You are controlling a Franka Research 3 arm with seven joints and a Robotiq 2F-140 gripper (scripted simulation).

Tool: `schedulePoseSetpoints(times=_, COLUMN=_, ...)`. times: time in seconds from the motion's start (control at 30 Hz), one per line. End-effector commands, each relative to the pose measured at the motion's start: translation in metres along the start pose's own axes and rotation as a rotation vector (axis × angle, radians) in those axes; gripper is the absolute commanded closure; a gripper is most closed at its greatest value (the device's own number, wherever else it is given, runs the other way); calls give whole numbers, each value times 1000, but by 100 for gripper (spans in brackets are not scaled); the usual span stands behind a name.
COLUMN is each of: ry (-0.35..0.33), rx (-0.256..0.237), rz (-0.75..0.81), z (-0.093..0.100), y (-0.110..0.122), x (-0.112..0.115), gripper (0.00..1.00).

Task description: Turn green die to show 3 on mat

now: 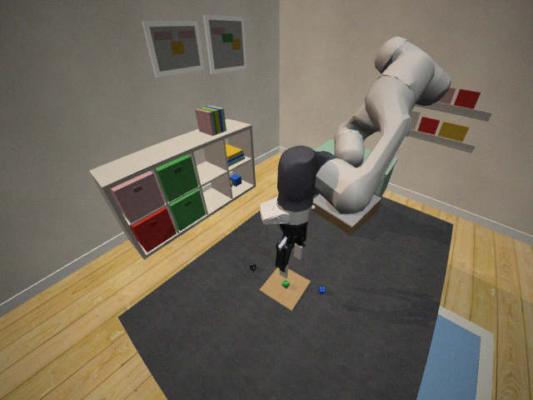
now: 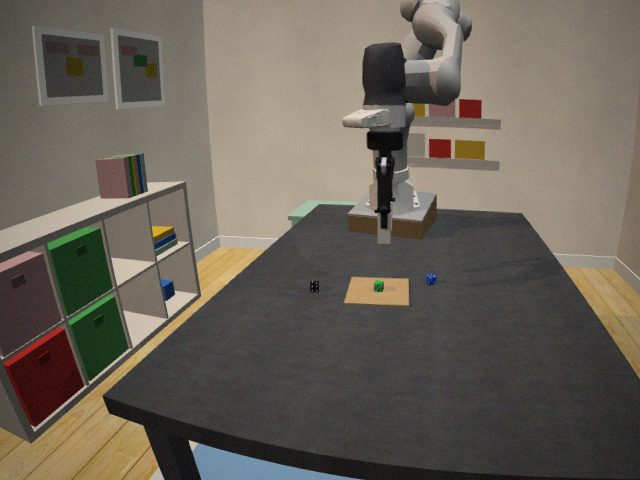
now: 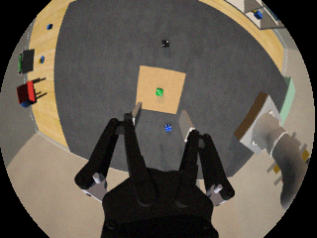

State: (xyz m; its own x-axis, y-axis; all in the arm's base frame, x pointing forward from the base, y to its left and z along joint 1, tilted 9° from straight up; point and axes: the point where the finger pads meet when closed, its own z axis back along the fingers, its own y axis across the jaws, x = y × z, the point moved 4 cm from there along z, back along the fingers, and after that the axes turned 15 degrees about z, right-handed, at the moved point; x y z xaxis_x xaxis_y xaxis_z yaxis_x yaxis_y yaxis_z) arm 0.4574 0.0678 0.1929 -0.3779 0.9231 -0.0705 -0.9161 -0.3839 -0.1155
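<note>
The green die (image 1: 285, 283) (image 2: 378, 285) (image 3: 158, 91) sits on the tan mat (image 1: 278, 297) (image 2: 360, 296) (image 3: 147, 81), near the mat's middle. The mat lies flat on the dark table (image 1: 258, 344) (image 2: 361, 387) (image 3: 99, 40). My gripper (image 1: 290, 263) (image 2: 383, 236) (image 3: 160, 111) points straight down, well above the mat's middle. Its fingers are apart with nothing between them. A black die (image 1: 253, 267) (image 2: 314, 286) (image 3: 165, 44) lies on the table on one side of the mat and a blue die (image 1: 321, 290) (image 2: 430, 279) (image 3: 168, 129) on the other. I cannot read the top faces.
The robot's base block (image 1: 348, 217) (image 2: 392, 217) stands at the far end of the table. A white cube shelf (image 1: 171, 189) (image 2: 77, 289) with coloured bins stands on the floor to the left of the table.
</note>
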Motion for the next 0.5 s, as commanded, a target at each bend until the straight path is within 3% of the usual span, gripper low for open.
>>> schedulePoseSetpoints(times=0.0, ry=6, rx=-21, rz=-24, z=2, y=-3, x=-3, gripper=0)
schedulePoseSetpoints(times=0.47, ry=6, rx=-20, rz=-24, z=7, y=-3, x=-3, gripper=0)
